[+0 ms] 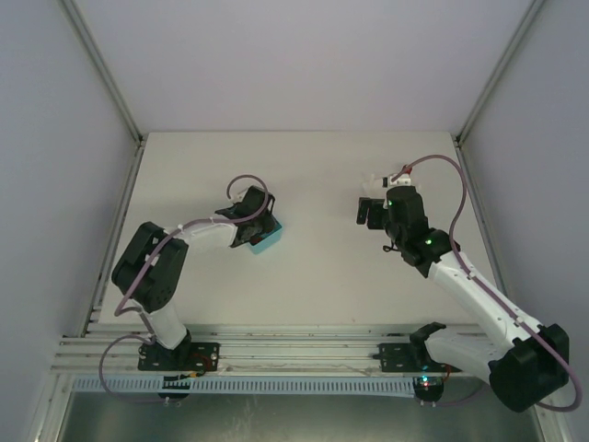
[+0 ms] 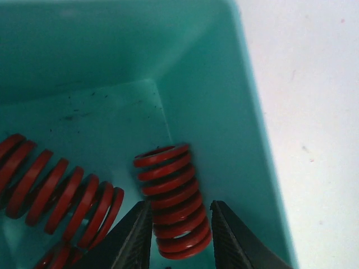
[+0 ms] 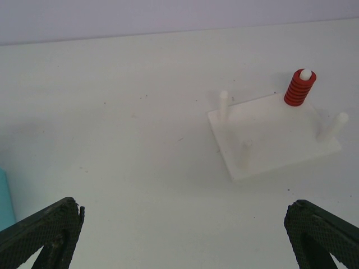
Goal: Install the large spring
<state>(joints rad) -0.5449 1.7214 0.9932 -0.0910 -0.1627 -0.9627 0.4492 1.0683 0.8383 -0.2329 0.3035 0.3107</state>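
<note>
Reaching for the large spring (image 2: pixel 171 202) with the left gripper (image 2: pixel 179 238), jaws part open, inside the teal bin (image 2: pixel 224 84) at 6 o'clock. Other red springs (image 2: pixel 61 196) at 8 o'clock. Holding the right gripper (image 3: pixel 182 218) wide apart over the table (image 3: pixel 112 112), with the peg board (image 3: pixel 269 140) at 1 o'clock, a seated red spring (image 3: pixel 299 88) on one peg.

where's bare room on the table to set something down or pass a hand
Free: the bare white table between the teal plastic bin and the white pegged base plate, and the far strip behind both. Crowded: inside the bin, where the left hand reaches for one red coil spring beside others.
</note>
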